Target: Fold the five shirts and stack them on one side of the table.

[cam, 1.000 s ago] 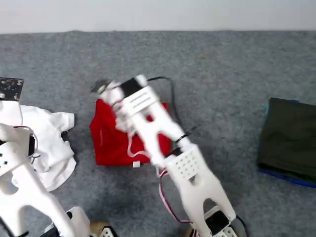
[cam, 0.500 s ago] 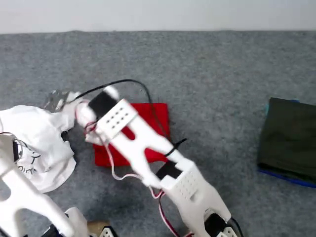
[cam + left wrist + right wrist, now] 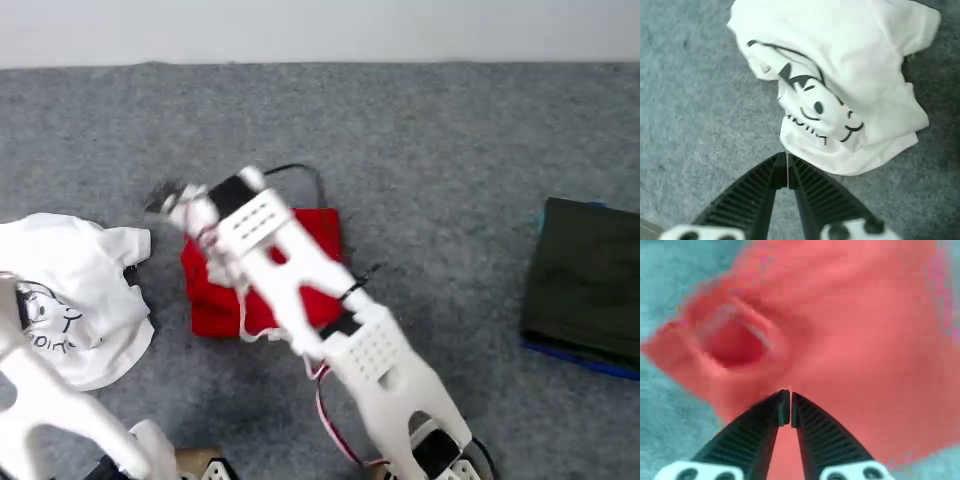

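Note:
A folded red shirt (image 3: 315, 235) lies mid-table, partly under my right arm (image 3: 300, 290). In the right wrist view the right gripper (image 3: 786, 399) is shut just above the red shirt (image 3: 855, 330), near a rumpled fold; nothing shows between its fingers. In the high view the right gripper (image 3: 165, 200) hangs over the shirt's left part. A crumpled white shirt (image 3: 85, 275) with a black cartoon print lies at the left. My left gripper (image 3: 787, 170) is shut over grey carpet, just off the white shirt's (image 3: 840, 65) edge.
A folded stack, dark shirt (image 3: 585, 280) over a blue one, sits at the table's right edge. Grey carpet (image 3: 450, 150) covers the table, with open room at the back and between the red shirt and the stack.
The right arm swung left toward the white shirt, then partway back over the red shirt. The left arm drew back toward the near edge, uncovering the white shirt's print.

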Robot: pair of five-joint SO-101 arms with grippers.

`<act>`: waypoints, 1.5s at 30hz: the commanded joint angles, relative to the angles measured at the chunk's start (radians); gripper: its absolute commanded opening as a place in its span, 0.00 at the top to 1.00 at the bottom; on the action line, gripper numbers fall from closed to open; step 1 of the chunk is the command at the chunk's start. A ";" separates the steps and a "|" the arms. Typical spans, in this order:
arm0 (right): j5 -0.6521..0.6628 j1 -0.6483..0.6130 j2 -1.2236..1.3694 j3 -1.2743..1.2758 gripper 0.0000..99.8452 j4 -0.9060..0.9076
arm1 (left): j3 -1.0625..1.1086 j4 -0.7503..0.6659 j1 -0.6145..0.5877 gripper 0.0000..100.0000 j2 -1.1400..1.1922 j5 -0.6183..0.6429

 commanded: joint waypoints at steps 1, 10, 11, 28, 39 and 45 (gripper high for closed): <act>-0.044 -0.114 -0.007 -0.008 0.99 0.042 | -0.077 -0.012 -0.077 0.98 -0.041 0.026; -0.052 -0.107 -0.182 -0.008 0.99 0.044 | -0.099 -0.012 -0.114 0.98 -0.041 0.025; -0.052 -0.082 -0.208 -0.006 0.99 0.044 | -0.099 -0.014 -0.112 0.98 -0.040 0.025; -0.275 0.236 -0.619 0.641 0.99 0.036 | -0.093 -0.017 -0.112 0.98 -0.040 0.025; -0.338 0.263 -0.410 0.760 0.99 -0.113 | -0.070 -0.020 -0.112 0.98 -0.040 0.025; -0.342 0.266 -0.547 0.658 0.99 0.013 | -0.050 -0.018 -0.114 0.98 -0.040 0.023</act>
